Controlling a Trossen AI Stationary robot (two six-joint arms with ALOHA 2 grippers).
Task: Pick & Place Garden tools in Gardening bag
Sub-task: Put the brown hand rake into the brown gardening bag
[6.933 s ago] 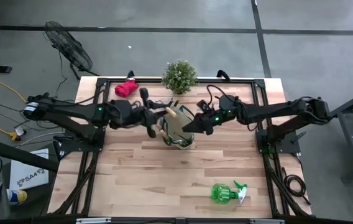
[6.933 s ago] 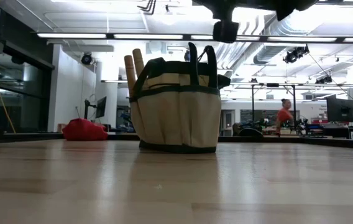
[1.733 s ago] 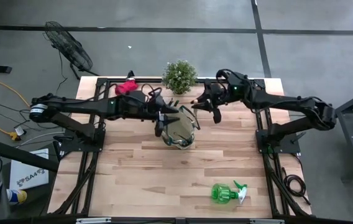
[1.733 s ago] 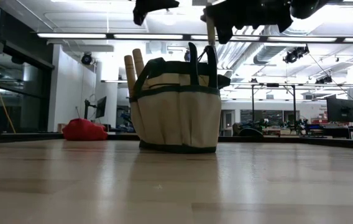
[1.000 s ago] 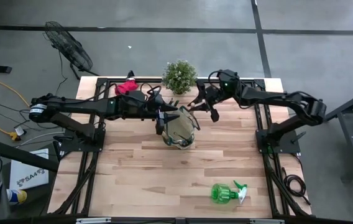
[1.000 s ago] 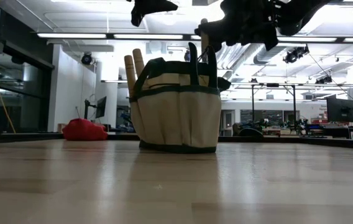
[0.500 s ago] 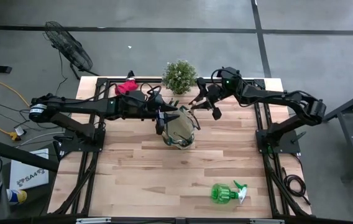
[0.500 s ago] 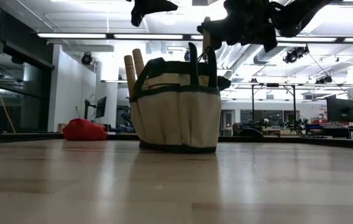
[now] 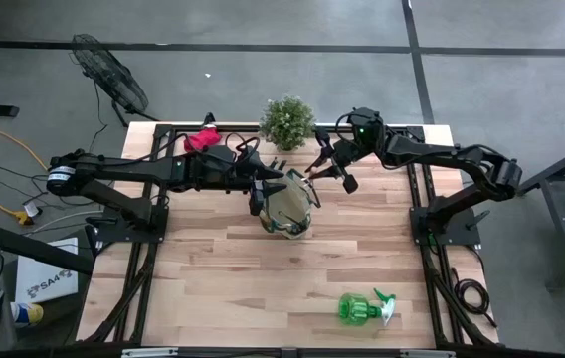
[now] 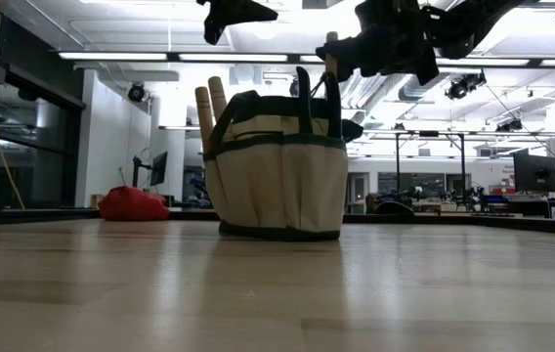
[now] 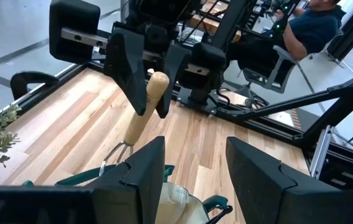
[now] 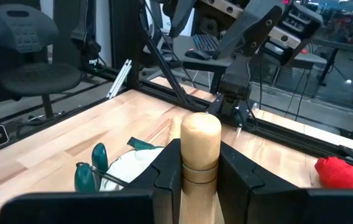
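The tan gardening bag (image 9: 287, 207) with green trim stands upright on the table's middle; two wooden handles (image 10: 210, 106) stick out of its top. My right gripper (image 9: 322, 169) is shut on a wooden-handled garden fork over the bag's right rim. The fork's metal end (image 11: 110, 155) points down toward the bag's mouth. My left gripper (image 11: 192, 174) is open and empty, just above the bag's left rim (image 9: 260, 191). The red glove bundle (image 9: 201, 139) lies at the far left. The green spray bottle (image 9: 362, 308) lies on its side near the front right. My right gripper pinches the fork's wooden handle near its free end (image 12: 200, 146) between its two fingers (image 12: 167, 171), which lie across it. The fingers come from the table's right, slanting down. The fork hangs tilted and lifted clear, its handle end up (image 10: 331, 47) and its metal end toward the bag.
A small bushy potted plant (image 9: 287, 121) stands at the far edge behind the bag, with small dark things (image 9: 276, 162) on the table before it. Bare wood lies across the table's near half. A person (image 11: 301, 31) sits beyond the table.
My right gripper, now shut on the fork, has edged a little toward the table's right edge and slightly up beside the bag. The fork is tilted over the bag's rim.
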